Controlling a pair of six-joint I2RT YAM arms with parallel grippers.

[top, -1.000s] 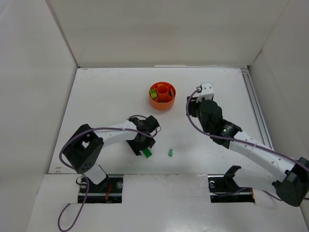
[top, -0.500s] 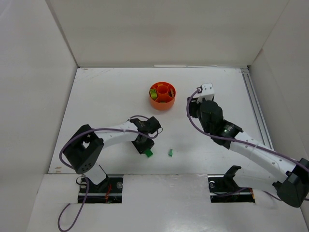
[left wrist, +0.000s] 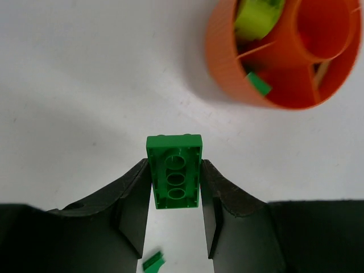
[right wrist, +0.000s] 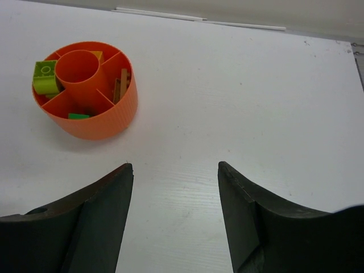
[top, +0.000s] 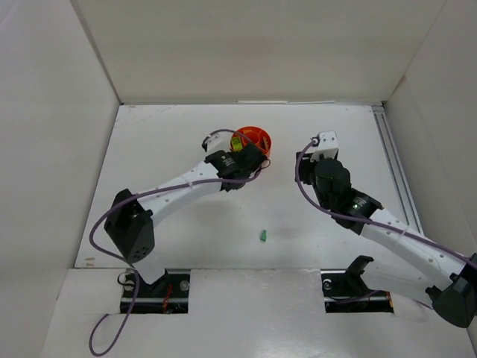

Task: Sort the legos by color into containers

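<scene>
My left gripper [left wrist: 174, 166] is shut on a dark green lego [left wrist: 174, 172], held underside toward the camera above the table, just short of the orange dish [left wrist: 224, 68]. From above, the left gripper [top: 248, 159] covers the near side of the dish [top: 258, 135]. The dish holds a lime brick [right wrist: 44, 77], a flat green piece [right wrist: 78, 116], brown pieces [right wrist: 120, 84] and a yellow one [right wrist: 95, 55], in separate compartments. A small green lego [top: 263, 236] lies on the table toward the front. My right gripper [right wrist: 175, 170] is open and empty, to the right of the dish.
White walls enclose the table on three sides. A metal rail [top: 395, 168] runs along the right edge. The right arm [top: 350, 201] stretches from the front right toward the middle.
The left gripper closed on the green lego near the front and carried it back to the dish. The right arm shifted slightly right.
</scene>
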